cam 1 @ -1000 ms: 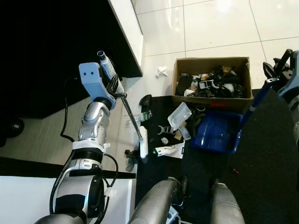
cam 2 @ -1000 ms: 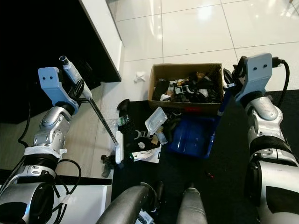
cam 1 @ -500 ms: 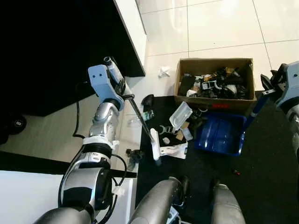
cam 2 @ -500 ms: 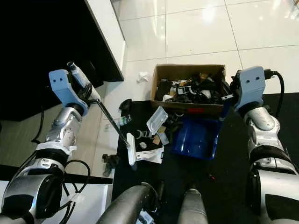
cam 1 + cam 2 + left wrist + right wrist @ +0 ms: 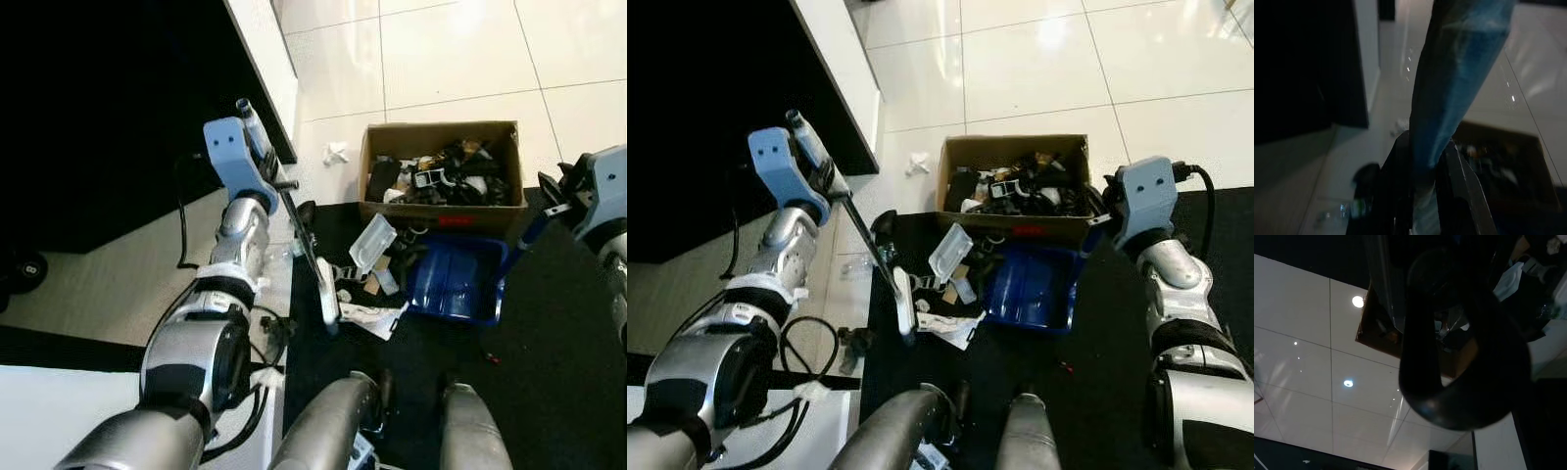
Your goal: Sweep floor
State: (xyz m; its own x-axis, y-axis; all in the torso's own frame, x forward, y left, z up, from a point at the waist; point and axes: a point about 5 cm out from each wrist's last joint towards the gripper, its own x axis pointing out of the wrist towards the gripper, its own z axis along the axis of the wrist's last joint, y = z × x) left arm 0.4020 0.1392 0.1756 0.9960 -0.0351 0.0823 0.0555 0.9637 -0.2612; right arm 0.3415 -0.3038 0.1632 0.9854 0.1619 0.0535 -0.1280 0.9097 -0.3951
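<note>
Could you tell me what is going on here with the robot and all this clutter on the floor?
The robot is sweeping litter. Its left gripper holds a broom's blue handle, with the white broom head against scattered rubbish on the dark mat. Its right gripper holds the handle of a blue plastic dustpan, set before a cluttered brown cardboard box.

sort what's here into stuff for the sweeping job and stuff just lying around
For the job:
- left gripper shut on the blue-handled broom
- right gripper holding the blue plastic dustpan
- clear plastic tray litter

Lying about:
- brown cardboard box of dark clutter
- crumpled white paper on tiles
</note>
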